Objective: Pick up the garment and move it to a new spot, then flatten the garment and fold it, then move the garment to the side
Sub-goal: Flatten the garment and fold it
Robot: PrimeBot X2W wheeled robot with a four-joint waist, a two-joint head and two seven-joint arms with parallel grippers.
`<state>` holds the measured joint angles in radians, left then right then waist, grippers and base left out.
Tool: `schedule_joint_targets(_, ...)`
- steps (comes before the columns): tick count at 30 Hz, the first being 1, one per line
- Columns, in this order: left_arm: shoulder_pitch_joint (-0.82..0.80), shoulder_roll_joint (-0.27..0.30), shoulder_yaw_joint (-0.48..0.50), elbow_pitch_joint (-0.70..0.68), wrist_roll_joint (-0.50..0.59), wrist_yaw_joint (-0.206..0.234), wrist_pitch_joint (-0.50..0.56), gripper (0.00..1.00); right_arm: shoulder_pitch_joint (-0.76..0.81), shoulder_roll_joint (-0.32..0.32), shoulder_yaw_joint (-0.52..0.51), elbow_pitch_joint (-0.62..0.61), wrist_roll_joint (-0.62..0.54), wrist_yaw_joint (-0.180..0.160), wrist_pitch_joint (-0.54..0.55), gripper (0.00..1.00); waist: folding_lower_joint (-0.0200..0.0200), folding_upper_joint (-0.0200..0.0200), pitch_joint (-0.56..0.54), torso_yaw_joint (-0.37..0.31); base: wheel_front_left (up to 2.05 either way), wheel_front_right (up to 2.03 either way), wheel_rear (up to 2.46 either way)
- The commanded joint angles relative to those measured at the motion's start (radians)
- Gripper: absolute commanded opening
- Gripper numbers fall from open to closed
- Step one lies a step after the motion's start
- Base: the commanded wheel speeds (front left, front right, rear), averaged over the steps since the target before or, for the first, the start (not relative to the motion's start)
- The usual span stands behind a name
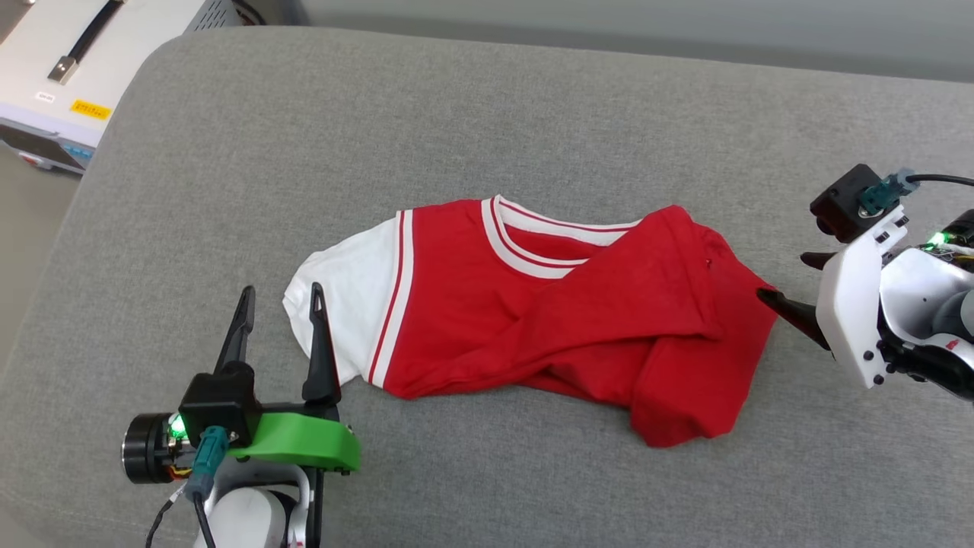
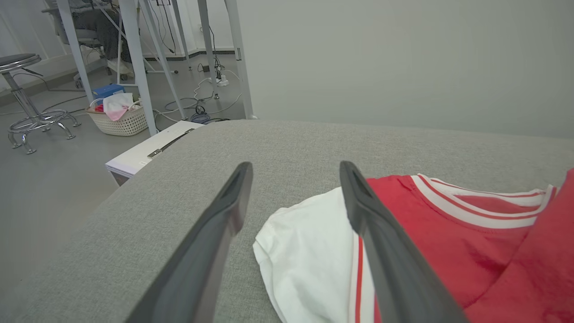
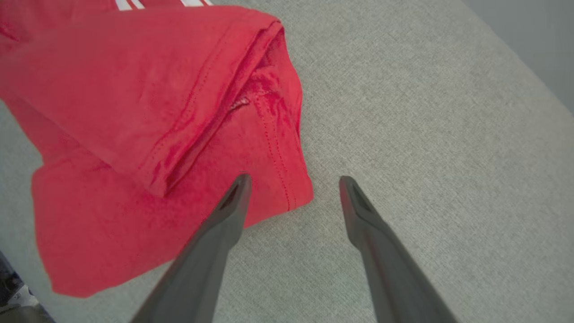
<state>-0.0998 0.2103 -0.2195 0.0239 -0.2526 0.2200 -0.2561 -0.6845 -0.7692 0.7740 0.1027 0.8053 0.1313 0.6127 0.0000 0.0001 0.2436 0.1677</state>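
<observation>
The shirt (image 1: 548, 304) lies rumpled in the middle of a wide grey cushion (image 1: 487, 114) with a coarse woven weave and a rounded corner. The cloth is a soft red knit, bunched and folded over itself in loose diagonal creases. A white short sleeve (image 1: 342, 297), edged with red and white stripes, sticks out at the robot's left end. The striped, ribbed collar (image 1: 533, 243) curves along the far edge. At the right end the red fabric is doubled into layers, and the right wrist view shows a stitched hem running down to a blunt corner.

The left claw (image 1: 281, 289) has long, dark, tapering fingers on a green bracket, and they stand spread wide with nothing pinched. It sits at the sleeve end. From the left wrist view (image 2: 296, 165), one finger crosses the sleeve's striped edge, the other is over bare cushion, and the sleeve's rounded tip lies between them. I cannot tell whether it touches the cloth.

The right claw (image 1: 784, 275), on a white housing, is also spread and holds nothing. Its tips point at the shirt's right edge. In its wrist view (image 3: 294, 177), one tip is over the hem corner and the other over bare cushion.

A white box (image 1: 61, 68) stands beyond the cushion's far left corner.
</observation>
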Motion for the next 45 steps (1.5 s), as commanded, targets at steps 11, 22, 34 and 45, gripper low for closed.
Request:
schedule_joint_targets(11,-0.059,-0.112,0.064,0.007,0.088,-0.104,-0.006,1.0,-0.057,0.041,0.161,0.208,0.055,-0.001,0.014,1.0,0.0,-0.0001,0.121,0.078,0.0,0.0,0.0)
schedule_joint_targets(22,-0.066,-0.144,0.13,0.027,0.129,-0.154,-0.006,1.0,-0.1,0.056,0.296,0.279,0.084,-0.001,-0.078,0.0,0.0,-0.0001,0.114,0.057,0.0,0.0,0.0)
schedule_joint_targets(34,-0.029,-0.153,0.177,0.061,0.163,-0.193,-0.006,1.0,-0.269,0.045,0.208,0.313,0.06,-0.001,-0.401,0.0,0.0,-0.0001,-0.004,0.002,0.0,0.0,0.0)
schedule_joint_targets(45,0.047,-0.157,0.197,0.085,0.173,-0.209,-0.006,1.0,-0.128,-0.039,0.089,0.079,-0.018,-0.001,-0.537,0.0,0.0,-0.0001,-0.108,-0.068,0.0,0.0,0.0)
